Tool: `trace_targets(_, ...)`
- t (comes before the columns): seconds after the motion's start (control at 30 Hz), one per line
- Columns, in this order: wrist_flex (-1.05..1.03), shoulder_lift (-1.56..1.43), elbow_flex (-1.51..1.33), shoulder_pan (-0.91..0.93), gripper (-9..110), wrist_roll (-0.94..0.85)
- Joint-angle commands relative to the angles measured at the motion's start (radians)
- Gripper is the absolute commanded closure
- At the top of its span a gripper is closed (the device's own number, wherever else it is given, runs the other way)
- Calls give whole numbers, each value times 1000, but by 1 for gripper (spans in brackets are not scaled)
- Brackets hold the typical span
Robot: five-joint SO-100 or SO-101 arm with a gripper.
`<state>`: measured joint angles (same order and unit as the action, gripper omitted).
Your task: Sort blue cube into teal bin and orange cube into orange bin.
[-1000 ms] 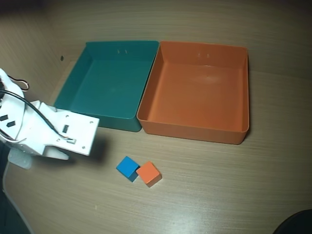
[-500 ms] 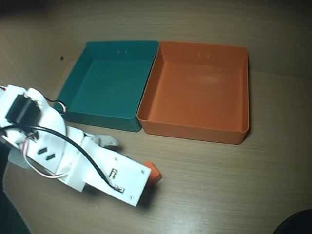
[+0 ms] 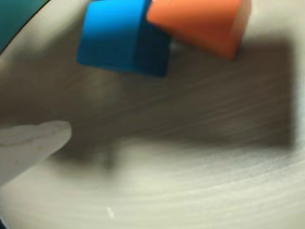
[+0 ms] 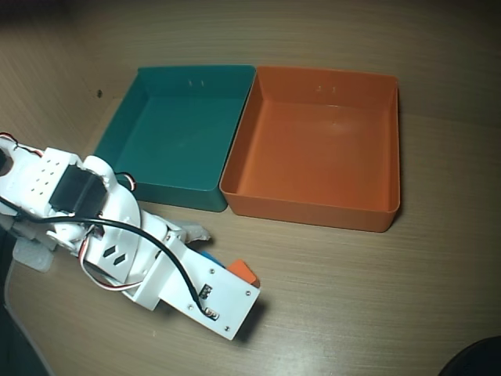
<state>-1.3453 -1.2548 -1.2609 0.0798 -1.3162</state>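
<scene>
Overhead view: white arm point(image 4: 133, 254) reaches in from the left edge across the wooden surface point(image 4: 376, 290), its wrist block covering most of the cubes. Orange cube point(image 4: 246, 272) shows only as a corner poking out past the right side of the wrist, on the surface in front of the orange bin point(image 4: 313, 207). Blue cube point(image 4: 210, 259) is a thin sliver just left of the orange cube, nearly all hidden under the arm. Teal bin point(image 4: 153, 188) and orange bin sit side by side, walls touching, teal to the left; both are empty. Both cubes lie outside the bins, near the orange bin's front-left corner.

Wrist view, blurred: blue cube point(image 3: 121, 36) and orange cube point(image 3: 200, 21) are at the top, touching, orange to the right of blue, both on the surface. One pale gripper finger point(image 3: 28, 145) enters from the left edge, below the blue cube and apart from it. Second finger is not seen, so gripper open or closed cannot be told; nothing is visibly held. A strip of teal bin point(image 3: 14, 14) shows at top left.
</scene>
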Motion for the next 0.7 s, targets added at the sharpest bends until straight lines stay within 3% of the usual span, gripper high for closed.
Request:
trace_targets(0.0, 8, -18, 63, -26, 66, 52)
trace_targets(0.67, 26, 178, 242, -60, 66, 130)
